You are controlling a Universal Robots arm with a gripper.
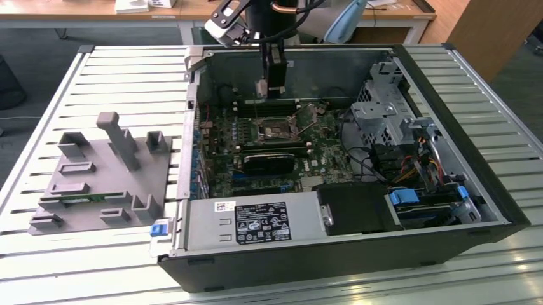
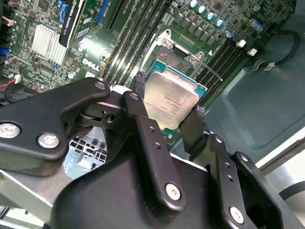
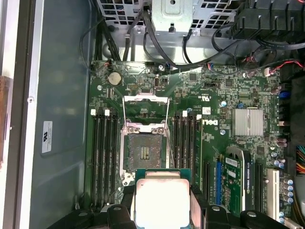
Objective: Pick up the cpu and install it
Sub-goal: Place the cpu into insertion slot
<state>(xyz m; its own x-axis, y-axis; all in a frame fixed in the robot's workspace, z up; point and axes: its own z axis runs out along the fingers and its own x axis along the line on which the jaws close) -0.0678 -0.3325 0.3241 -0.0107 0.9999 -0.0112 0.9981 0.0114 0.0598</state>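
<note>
Pinching cpu [image 2: 170, 102] (fingers [image 2: 150, 143] on opposite edges)

Cpu [image 2: 170, 102] w/ shiny metal top

Open socket [image 3: 144, 152] between memory slots [image 3: 104, 157]

A pale slatted worktable [image 1: 93, 79] spans the exterior view's centre; a wooden desk [image 1: 60, 14] lines the top edge, dark floor [image 1: 34, 39] lies upper left, wooden panel [image 1: 488, 25] upper right.
</note>
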